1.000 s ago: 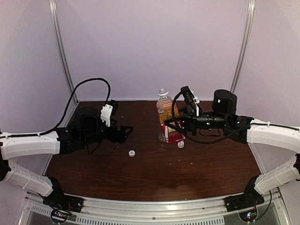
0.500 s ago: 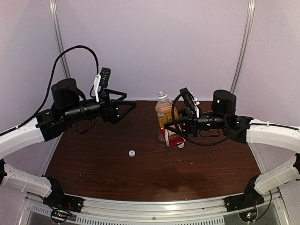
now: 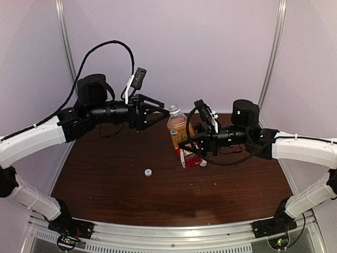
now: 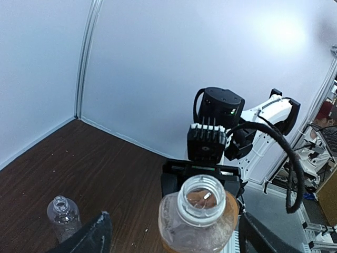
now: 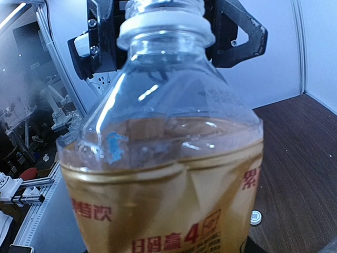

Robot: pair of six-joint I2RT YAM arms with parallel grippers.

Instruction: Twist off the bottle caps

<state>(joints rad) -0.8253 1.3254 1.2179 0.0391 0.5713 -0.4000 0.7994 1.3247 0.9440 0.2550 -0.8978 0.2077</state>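
My right gripper (image 3: 188,143) is shut on the amber bottle (image 3: 181,134) at its red and white label and holds it tilted left. The bottle's neck (image 4: 202,197) is open, with no cap on it. It fills the right wrist view (image 5: 168,158). My left gripper (image 3: 164,110) is raised and open, its fingers (image 4: 97,237) on either side of the bottle's neck, not touching. The clear bottle (image 4: 62,213) stands uncapped on the table. One white cap (image 3: 148,172) lies mid-table and also shows in the right wrist view (image 5: 256,217). A second cap (image 3: 204,163) lies by the amber bottle's base.
The dark wood table (image 3: 237,184) is enclosed by white walls with metal corner posts (image 3: 66,58). The left arm's black cable (image 3: 95,52) loops above it. A metal rail (image 3: 174,232) runs along the near edge.
My left arm rose from the table and swung right, bringing its open gripper to the amber bottle's neck. My right gripper shifted the bottle slightly left and tilted it.
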